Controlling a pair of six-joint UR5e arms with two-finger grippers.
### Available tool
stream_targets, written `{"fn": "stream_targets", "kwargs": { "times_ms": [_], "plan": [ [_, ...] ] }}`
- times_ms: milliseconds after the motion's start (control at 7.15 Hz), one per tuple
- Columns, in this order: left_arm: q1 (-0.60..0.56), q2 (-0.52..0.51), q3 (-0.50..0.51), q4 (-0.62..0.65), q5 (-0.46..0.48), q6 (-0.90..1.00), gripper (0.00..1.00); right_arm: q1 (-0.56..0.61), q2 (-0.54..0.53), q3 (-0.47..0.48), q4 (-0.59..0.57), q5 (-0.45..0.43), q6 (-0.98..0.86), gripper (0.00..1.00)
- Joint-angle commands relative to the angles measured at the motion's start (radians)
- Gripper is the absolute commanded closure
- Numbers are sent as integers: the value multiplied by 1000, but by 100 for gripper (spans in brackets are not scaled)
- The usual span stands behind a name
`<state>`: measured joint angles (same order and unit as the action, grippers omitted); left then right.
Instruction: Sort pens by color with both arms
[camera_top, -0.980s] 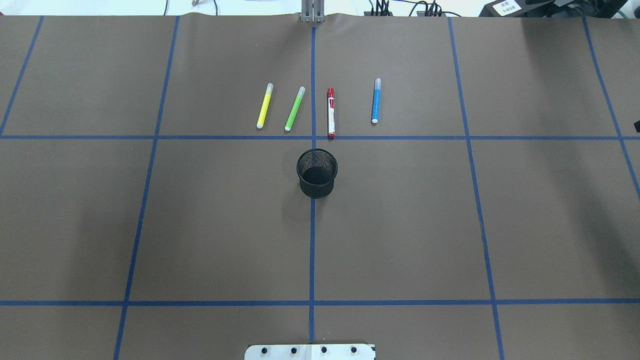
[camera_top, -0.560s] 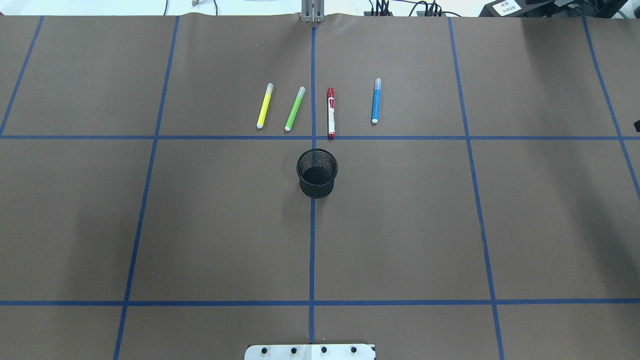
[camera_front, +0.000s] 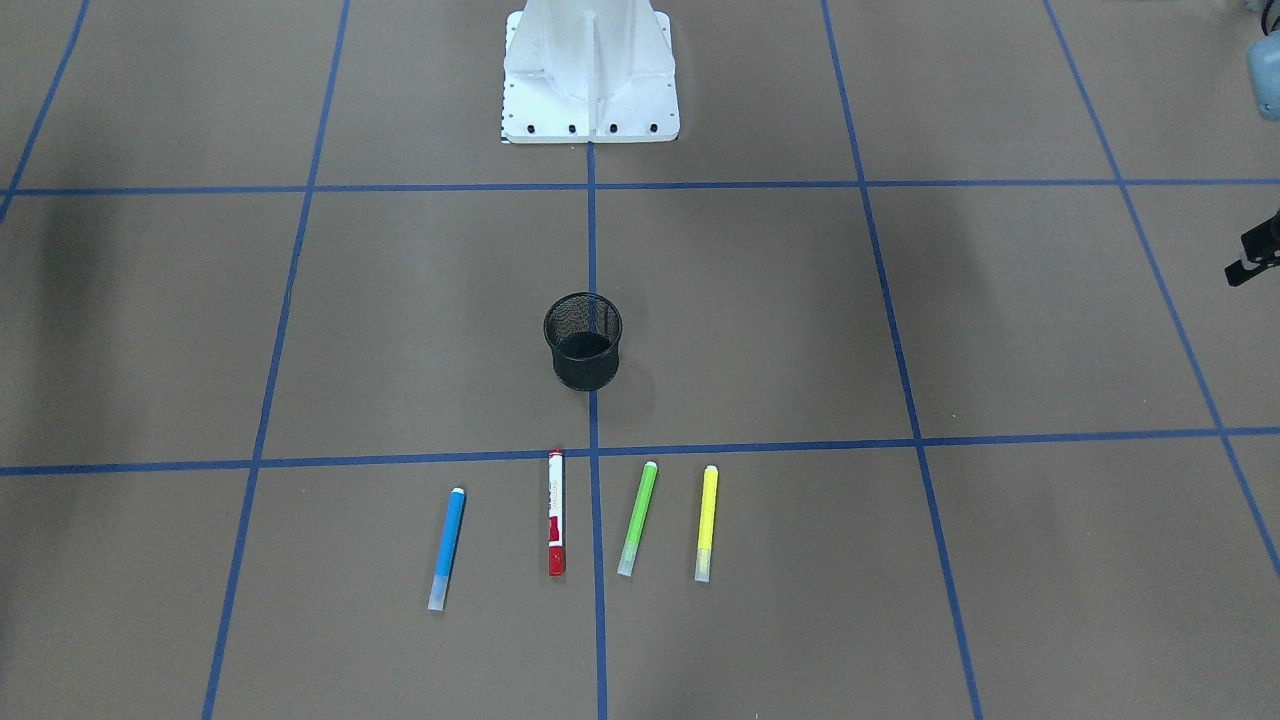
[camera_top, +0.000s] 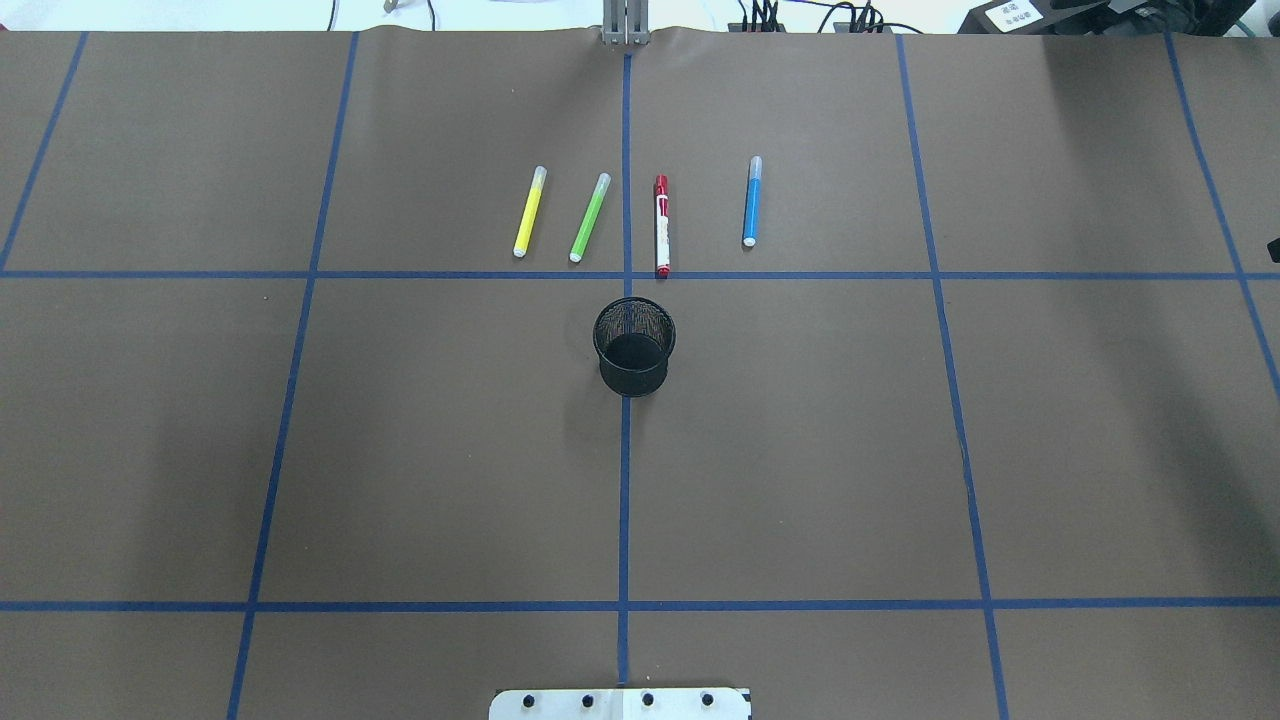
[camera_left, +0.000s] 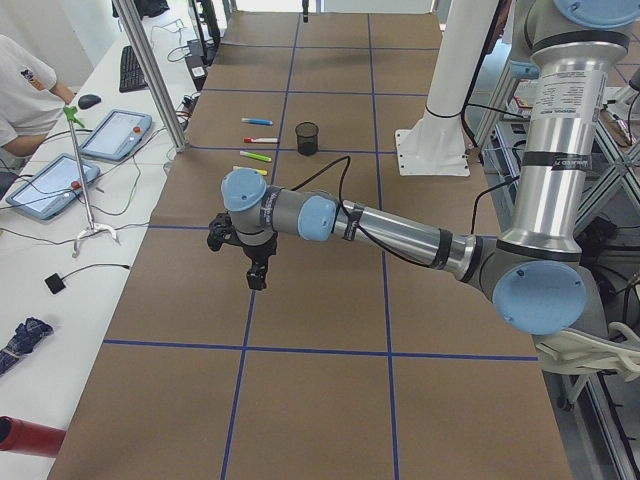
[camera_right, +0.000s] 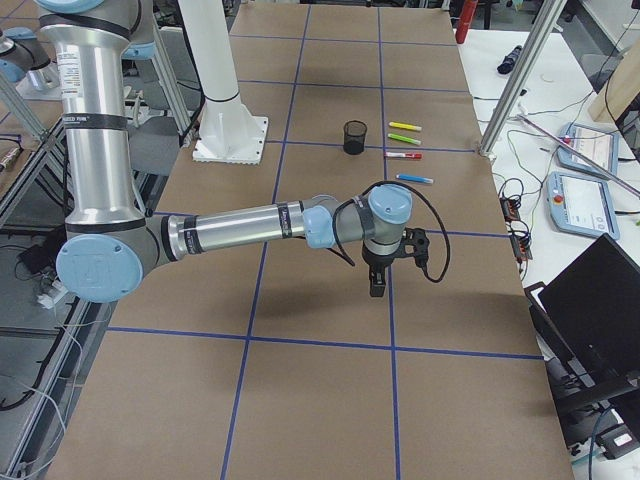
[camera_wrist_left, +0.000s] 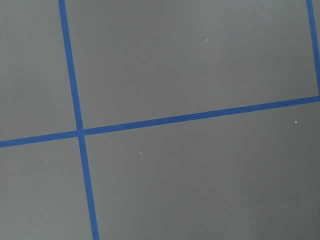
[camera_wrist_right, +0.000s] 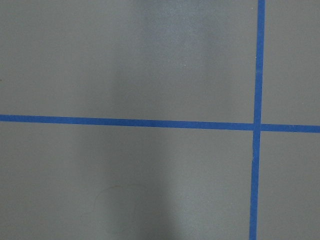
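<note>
Four pens (camera_top: 661, 225) lie just beyond the mesh cup (camera_top: 634, 345), likely light, stiff, slippery: pinch mid-barrel. Left gripper (camera_left: 257, 272) and right gripper (camera_right: 377, 283) hang far from it; finger spread, cannot tell.

We read nothing clean — red marker (camera_front: 556, 515) label print, tube lettering on left arm (camera_left: 566, 100) and right arm (camera_right: 77, 90), white tag (camera_top: 1008, 14) — all too small.

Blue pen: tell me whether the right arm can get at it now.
Probably yes. The blue pen lies in the open, apart from the red marker; the mesh cup is not between it and the right arm.
</note>
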<state>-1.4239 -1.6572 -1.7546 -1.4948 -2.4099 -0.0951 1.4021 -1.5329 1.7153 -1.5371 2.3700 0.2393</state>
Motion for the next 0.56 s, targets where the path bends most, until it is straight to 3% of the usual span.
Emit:
{"fn": "stream_targets", "kwargs": {
  "times_ms": [0,420],
  "plan": [
    [-1,0,-5,-1,3,0,0,0,0,0,0,0,0,1],
    [-1,0,-2,-1,2,-2,0,0,0,1,0,0,0,1]
  ]
}}
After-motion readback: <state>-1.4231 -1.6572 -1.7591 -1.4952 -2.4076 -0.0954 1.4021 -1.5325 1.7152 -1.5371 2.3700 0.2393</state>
